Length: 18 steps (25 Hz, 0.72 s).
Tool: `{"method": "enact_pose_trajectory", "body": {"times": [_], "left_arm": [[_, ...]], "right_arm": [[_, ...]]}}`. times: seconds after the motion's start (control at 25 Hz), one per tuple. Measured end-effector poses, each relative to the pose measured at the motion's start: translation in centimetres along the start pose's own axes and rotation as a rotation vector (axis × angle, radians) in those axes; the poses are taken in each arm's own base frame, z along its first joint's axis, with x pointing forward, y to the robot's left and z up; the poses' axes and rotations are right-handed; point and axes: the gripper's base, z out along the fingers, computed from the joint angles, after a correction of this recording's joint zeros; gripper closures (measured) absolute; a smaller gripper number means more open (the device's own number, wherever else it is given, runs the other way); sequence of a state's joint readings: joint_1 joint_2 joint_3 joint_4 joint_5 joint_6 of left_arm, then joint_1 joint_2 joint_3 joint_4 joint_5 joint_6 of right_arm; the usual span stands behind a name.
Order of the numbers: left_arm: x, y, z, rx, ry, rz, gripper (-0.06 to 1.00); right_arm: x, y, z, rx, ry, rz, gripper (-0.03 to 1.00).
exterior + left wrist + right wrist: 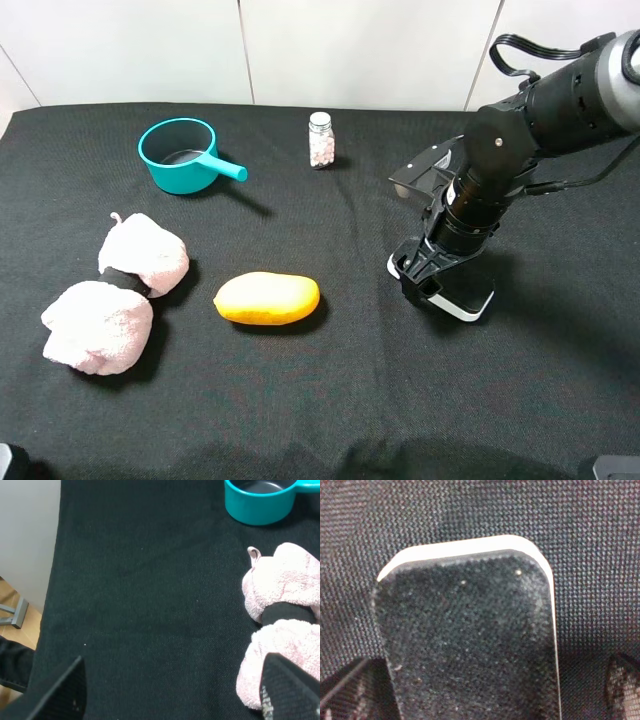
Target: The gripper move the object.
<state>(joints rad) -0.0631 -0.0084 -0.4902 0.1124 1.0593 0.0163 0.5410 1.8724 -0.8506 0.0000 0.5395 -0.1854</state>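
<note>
Flat oblong block, black felt top on a white plastic base (468, 296), lies flat on the black cloth-covered table (340, 400). It's on the right of the high view, well apart from the yellow oval mango (267, 298) at centre.

Right gripper (421, 277) is down over the block's left end in that view and hides it, so the jaw gap can't be read from up there.

Right wrist view fills that in:
- Felt top takes up most of the frame, with the white rim round the rounded end.
- One dark finger (347, 692) sits just beside one long edge; the other is clear of the opposite edge, cloth showing between.
- Jaws are spread and straddle the block, not pinching it. Can't tell if the nearer finger touches.

Left gripper (170, 695) shows clearly only in its own wrist view, fingers wide apart with only cloth between them. One tip is in front of the fluffy pink towel bundle (285, 630).

Teal plastic saucepan (180, 155) shows in both the left wrist and high views. The small glass jar of pink bits (321, 140) and the mango show only in the high view.
</note>
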Motion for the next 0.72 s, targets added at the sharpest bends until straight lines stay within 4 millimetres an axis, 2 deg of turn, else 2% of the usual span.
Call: {"method": "enact_pose_trajectory", "body": {"times": [0.28, 0.72], "left_arm": [[0.0, 0.0, 0.0, 0.0, 0.0, 0.0, 0.18], [0.0, 0.0, 0.0, 0.0, 0.0, 0.0, 0.18]], "right_arm": [[0.05, 0.01, 0.73, -0.003, 0.018, 0.0, 0.27], [-0.09, 0.01, 0.73, -0.004, 0.002, 0.006, 0.27]]}}
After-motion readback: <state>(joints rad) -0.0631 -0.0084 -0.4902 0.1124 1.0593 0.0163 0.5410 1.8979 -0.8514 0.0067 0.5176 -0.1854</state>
